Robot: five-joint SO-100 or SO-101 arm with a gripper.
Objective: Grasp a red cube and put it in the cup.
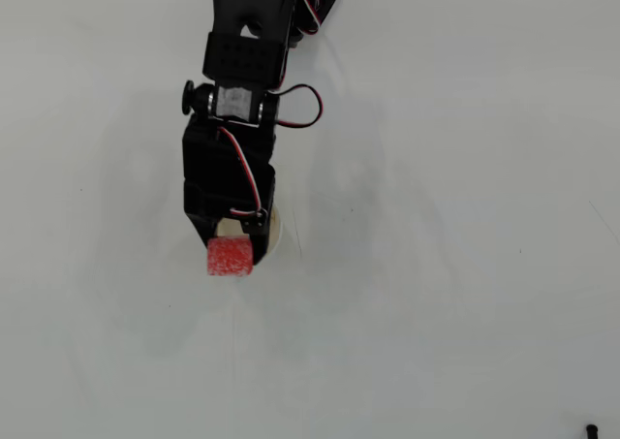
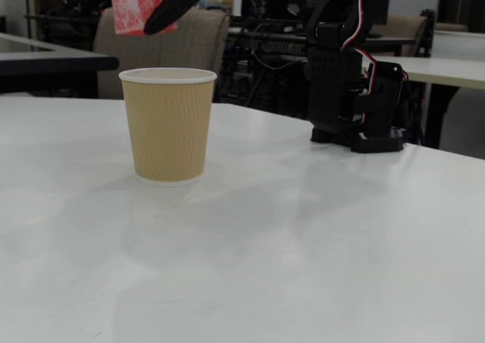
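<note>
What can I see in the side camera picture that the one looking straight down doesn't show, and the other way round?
Only the fixed view shows the cup's tan ribbed side, the clear gap between its rim and the red cube held above it, the arm's base, and the room behind. Only the overhead view shows the arm's upper side with its red and white wires, hiding most of the cup. Both show the white table and the pincer gripping the cube.

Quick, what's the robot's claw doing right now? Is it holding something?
Gripper: closed on the red cube, holding it in the air above the cup.
</note>
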